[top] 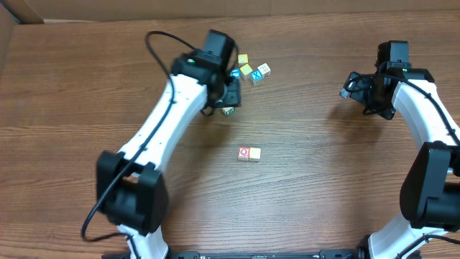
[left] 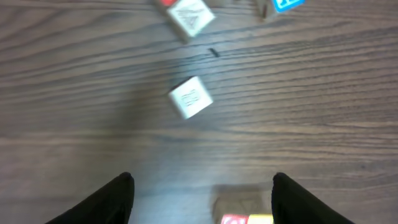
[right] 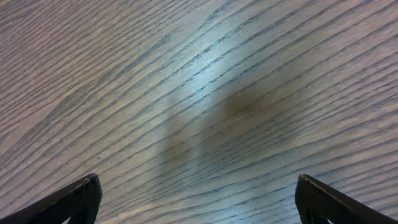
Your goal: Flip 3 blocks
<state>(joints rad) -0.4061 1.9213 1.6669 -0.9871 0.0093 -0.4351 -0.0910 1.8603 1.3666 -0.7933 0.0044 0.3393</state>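
**1. Left claw.** My left claw (top: 228, 97) hangs over the table (top: 323, 187) near the top centre of the overhead view. It is released: the left wrist view shows both dark fingers (left: 118, 199) spread apart with the red-printed and yellowish blocks in view between their tips, on the table below.

**2. Blocks.**
- A whitish block (top: 228, 110) with grey print lies just beside my left claw at 6 o'clock. It touches neither finger. In the left wrist view it appears blurred, so I cannot tell whether it sits flat.
- A second whitish block (left: 189, 17) lies at 12 o'clock from the first, apart from it, at the top edge of the left wrist view.
- A red-printed block (top: 244, 153) lies at 5 o'clock from my left claw, well apart. It touches a yellowish block (top: 255, 154) on its 3 o'clock side.

**3. Other cubes.** A cluster of yellow and blue cubes (top: 250, 70) sits near my left claw at 1 o'clock.

**4. Right claw.** My right claw (top: 352, 86) stands at 3 o'clock, well apart from all the blocks. It is released, with jaws wide over bare wood.
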